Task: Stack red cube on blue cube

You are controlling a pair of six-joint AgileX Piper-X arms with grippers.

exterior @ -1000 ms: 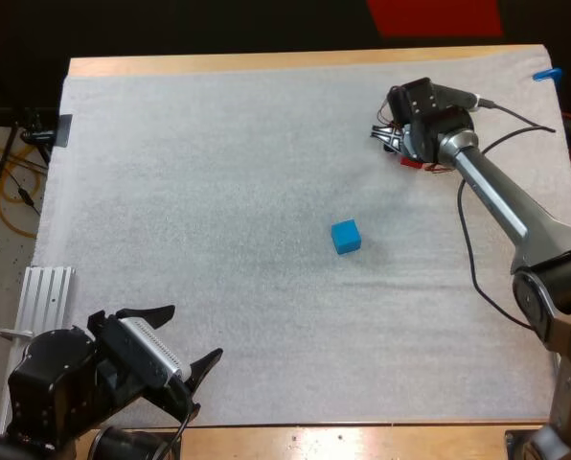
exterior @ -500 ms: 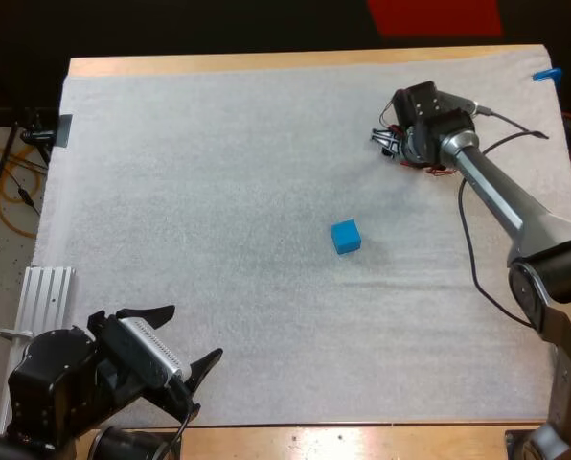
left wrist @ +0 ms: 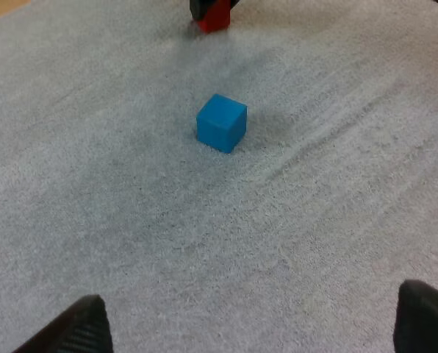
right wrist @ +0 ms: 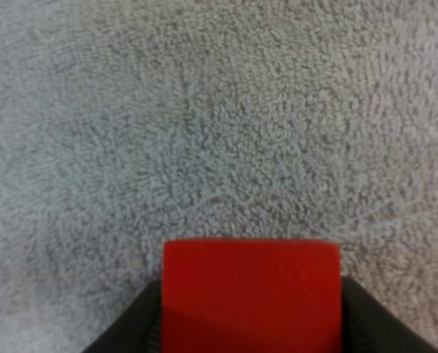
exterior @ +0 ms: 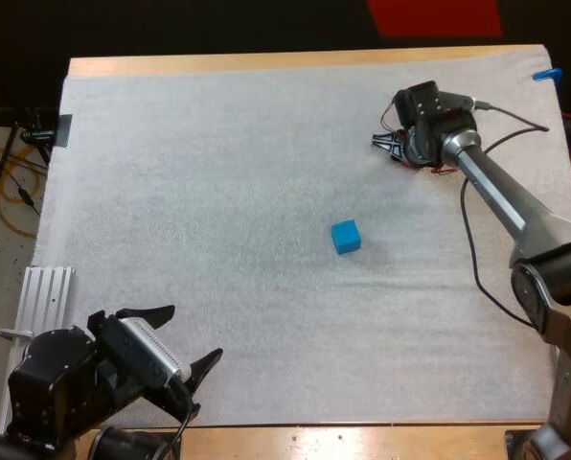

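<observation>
A robot lab: white mat (exterior: 218,192) on wooden table (exterior: 266,62), floor cables (exterior: 10,187)

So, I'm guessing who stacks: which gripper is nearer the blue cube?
Right. The right gripper, shut on the red cube, is beyond the blue cube, to its right; the left gripper sits open much farther off, near-left of it.

A wooden table (exterior: 266,62) carries a white mat (exterior: 199,192) covering nearly its whole top; a single blue cube (exterior: 345,236) sits flat on the mat, right of centre.
</observation>
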